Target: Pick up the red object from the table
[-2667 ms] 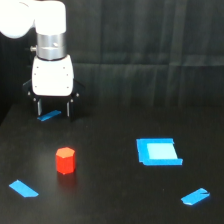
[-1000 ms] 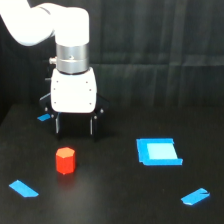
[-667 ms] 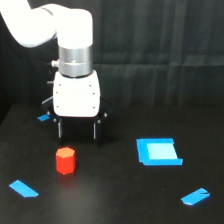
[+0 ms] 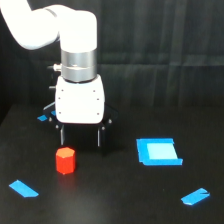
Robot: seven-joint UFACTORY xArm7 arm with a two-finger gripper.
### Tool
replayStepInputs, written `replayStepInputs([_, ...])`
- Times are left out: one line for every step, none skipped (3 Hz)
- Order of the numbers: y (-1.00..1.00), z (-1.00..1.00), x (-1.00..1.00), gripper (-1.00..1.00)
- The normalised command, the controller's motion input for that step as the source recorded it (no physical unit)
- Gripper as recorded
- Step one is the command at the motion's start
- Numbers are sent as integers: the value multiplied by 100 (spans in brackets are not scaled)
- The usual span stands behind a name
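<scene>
Black backdrop, dark and folded like cloth, stands behind a matte black table (image 4: 115, 205) that fills the lower part of the exterior view.

Gripper (image 4: 80, 138): two thin dark fingers (image 4: 62, 135) hang straight down from a white boxy housing, set apart with a clear gap between them. Nothing is between the fingers; the jaws are spread and empty. The fingertips sit near the table, though contact with the surface cannot be told.

Arm (image 4: 75, 45): white, with a silver band above the housing, curving up and out toward the exterior view's upper left.

Red object (image 4: 65, 160): red-orange hexagonal block, standing upright on the table with its flat hexagonal face turned up and its axis vertical. It sits just below the gripper's nearer finger, close to it but apart, outside the gap of the jaws.

Blue square (image 4: 158, 151): flat, with a paler centre, lying on the table toward the exterior view's right, well apart from the block.

Blue strip (image 4: 23, 188): flat, slanted, at the lower left.

Second blue strip (image 4: 195, 196): flat, slanted, at the lower right.

Small blue piece (image 4: 43, 118): partly hidden beside the housing, on the exterior view's left.
</scene>
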Motion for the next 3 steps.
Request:
replayStepInputs([-71,8,-4,100])
replayStepInputs([-55,-5,5,81])
replayStepInputs([-54,-6,-5,76])
